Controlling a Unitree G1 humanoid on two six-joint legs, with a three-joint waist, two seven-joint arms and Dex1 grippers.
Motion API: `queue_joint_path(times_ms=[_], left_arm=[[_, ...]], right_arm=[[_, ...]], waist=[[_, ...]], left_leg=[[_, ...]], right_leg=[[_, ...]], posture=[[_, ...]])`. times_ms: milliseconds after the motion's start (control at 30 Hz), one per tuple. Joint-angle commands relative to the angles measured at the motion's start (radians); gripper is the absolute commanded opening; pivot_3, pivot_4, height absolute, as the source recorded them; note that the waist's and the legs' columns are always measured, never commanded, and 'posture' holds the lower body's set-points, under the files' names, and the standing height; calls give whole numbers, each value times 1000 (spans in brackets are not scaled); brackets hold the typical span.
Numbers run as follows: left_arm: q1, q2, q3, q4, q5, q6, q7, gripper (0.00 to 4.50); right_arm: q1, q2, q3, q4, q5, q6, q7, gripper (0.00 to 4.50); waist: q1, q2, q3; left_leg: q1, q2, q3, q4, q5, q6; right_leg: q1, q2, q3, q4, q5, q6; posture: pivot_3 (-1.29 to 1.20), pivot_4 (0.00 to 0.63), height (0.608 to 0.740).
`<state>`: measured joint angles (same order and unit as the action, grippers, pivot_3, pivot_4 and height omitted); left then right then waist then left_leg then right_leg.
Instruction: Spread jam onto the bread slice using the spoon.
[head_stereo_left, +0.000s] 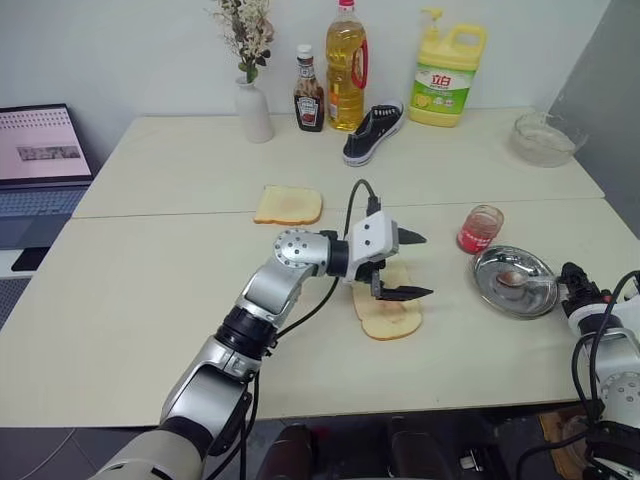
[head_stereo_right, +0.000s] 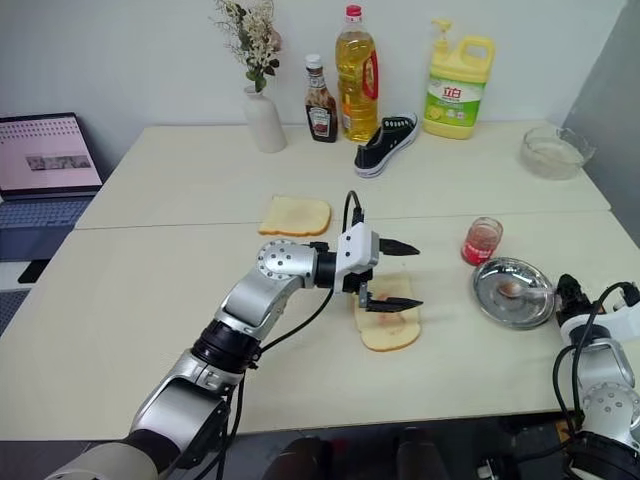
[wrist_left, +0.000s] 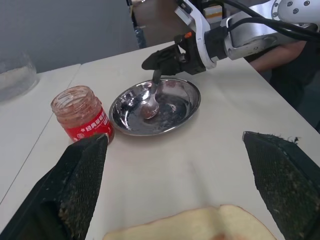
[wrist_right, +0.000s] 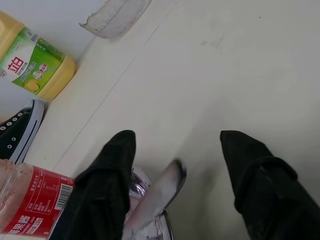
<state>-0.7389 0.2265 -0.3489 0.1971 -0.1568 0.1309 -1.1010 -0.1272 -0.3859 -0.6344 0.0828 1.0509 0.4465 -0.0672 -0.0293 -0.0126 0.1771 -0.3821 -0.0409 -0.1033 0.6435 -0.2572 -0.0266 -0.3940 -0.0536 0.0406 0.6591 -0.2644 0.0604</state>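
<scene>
The bread slice lies flat on the tabletop, pale yellow and oblong with a rounded near end, its centre carrying a faint reddish smear; part of it is hidden under the arm above it. The jam sits in a small clear glass jar with a red label, standing upright with no lid, well to the right of the bread and just beyond a round steel dish. The jar's inner walls are smeared red. The spoon is small, shiny and silver; its bowl rests in the dish with reddish jam on it, its thin handle rising toward the dish's rim.
</scene>
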Motion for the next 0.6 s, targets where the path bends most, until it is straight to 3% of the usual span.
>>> queue_joint_path(times_ms=[33, 67, 200, 333, 467, 600], left_arm=[[4, 3, 25, -45, -19, 2, 10, 4500], [6, 5, 27, -49, -20, 4, 12, 4500], [17, 26, 41, -70, -27, 22, 11, 4500], [24, 99, 100, -85, -60, 81, -8, 4500], [-10, 257, 206, -17, -111, 217, -40, 4500], [5, 440, 250, 40, -114, 260, -138, 4500]], right_arm=[[-1, -12, -41, -56, 14, 13, 2, 4167], [3, -13, -47, -69, 19, 21, -2, 4479], [39, -32, -79, -142, 31, 53, -26, 4479], [139, -140, -82, -273, -34, 104, 1, 4479], [317, -407, 54, -534, -157, 194, 242, 4479], [416, -590, 72, -722, -84, 284, 489, 4479]], waist=[[0, 0, 0], [0, 0, 0], [0, 0, 0], [0, 4, 0], [-17, 6, 0], [-24, 0, 4]], left_leg=[[0, 0, 0, 0, 0, 0], [0, 0, 0, 0, 0, 0], [0, 0, 0, 0, 0, 0], [0, 0, -1, 0, 0, 0], [0, -1, 0, -1, 0, 0], [2, 1, -2, 0, 0, 0]], right_leg=[[0, 0, 0, 0, 0, 0], [0, 0, 0, 0, 0, 0], [0, 0, 0, 0, 0, 0], [0, 0, 0, 0, 0, 0], [-2, 0, 2, 1, -3, 5], [0, 7, -2, 1, -3, 4]], posture=[[0, 150, 740], [0, 150, 740], [0, 150, 740], [0, 150, 740], [0, 150, 740], [0, 150, 740]])
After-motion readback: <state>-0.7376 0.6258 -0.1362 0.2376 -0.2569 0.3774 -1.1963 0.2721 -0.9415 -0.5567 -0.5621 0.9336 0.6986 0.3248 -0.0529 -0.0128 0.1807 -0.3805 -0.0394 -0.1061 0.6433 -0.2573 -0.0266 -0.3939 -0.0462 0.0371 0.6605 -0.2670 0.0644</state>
